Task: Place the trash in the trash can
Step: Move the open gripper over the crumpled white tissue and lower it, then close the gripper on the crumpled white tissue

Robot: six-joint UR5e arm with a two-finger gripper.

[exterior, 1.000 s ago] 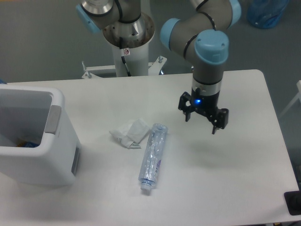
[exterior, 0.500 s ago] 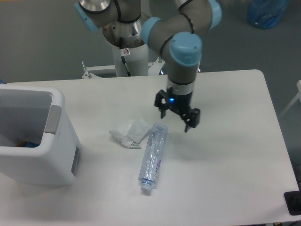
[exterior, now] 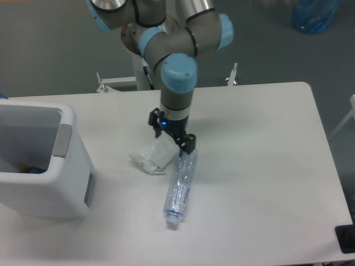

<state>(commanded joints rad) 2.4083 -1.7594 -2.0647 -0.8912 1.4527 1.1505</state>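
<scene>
A crumpled white paper wad (exterior: pixel 151 157) lies near the middle of the table. A crushed clear plastic bottle (exterior: pixel 181 184) with a bluish label lies just right of it, its pale cap toward the front. My gripper (exterior: pixel 173 135) is open and empty, hovering over the wad's right edge and the bottle's far end. The large white trash can (exterior: pixel 39 160) stands at the left edge, its opening facing up.
The white table (exterior: pixel 260 177) stretches right of the bottle. The arm's base pedestal (exterior: pixel 150 61) stands behind the table's far edge. A blue bag (exterior: pixel 313 14) lies on the floor at the top right. A dark object (exterior: pixel 346 238) sits at the table's bottom right corner.
My gripper has moved left across the table, from well right of the bottle to above the paper wad and the bottle's far end. It stays open. The trash has not moved.
</scene>
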